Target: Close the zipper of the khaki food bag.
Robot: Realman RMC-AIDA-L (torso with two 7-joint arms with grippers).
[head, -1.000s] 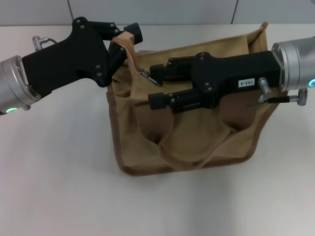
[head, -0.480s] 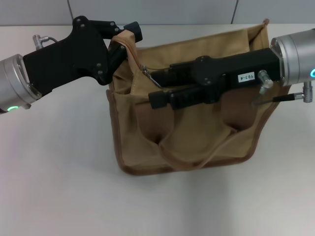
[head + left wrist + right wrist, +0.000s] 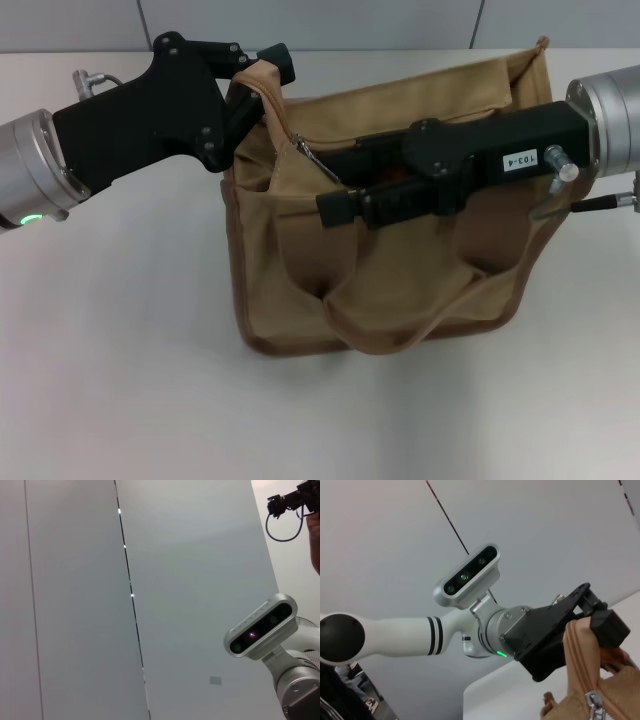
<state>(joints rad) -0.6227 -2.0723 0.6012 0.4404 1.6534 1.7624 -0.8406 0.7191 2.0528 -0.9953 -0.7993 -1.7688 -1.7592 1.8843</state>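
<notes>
Khaki food bag lying on the white counter. Right gripper, over the bag's middle, jaws pressed together on the silver pull tab of the zipper. Left gripper, farther back, jaws pinching the bag's upper left corner beside the zipper's end.

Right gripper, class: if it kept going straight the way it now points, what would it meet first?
Probably the bag corner pinched by the left gripper. Depth is uncertain.
</notes>
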